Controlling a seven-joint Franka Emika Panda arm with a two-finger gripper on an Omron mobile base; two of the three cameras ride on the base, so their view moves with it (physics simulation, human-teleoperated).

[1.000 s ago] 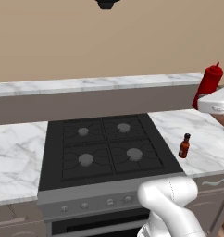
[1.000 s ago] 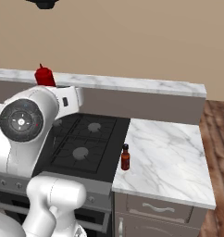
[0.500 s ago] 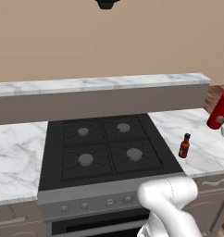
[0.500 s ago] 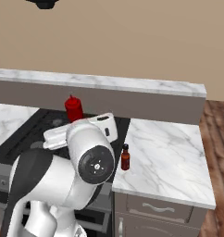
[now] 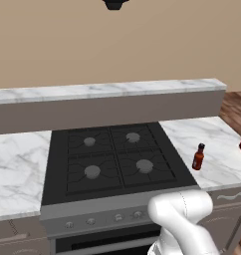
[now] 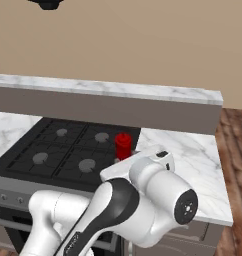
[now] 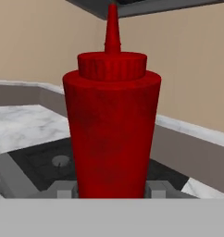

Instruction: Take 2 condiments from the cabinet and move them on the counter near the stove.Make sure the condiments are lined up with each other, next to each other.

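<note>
A plain beige wall point(image 5: 117, 45) rises behind a raised marble-topped ledge point(image 5: 107, 90) with a grey-brown face. Wood-plank floor point(image 6: 235, 150) shows at the right. A dark fixture point(image 5: 115, 4), possibly a hood, hangs at the top edge.

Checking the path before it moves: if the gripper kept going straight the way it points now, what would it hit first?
The red squeeze bottle already fills its grasp; beyond that, probably the stove, though depth is unclear.
</note>
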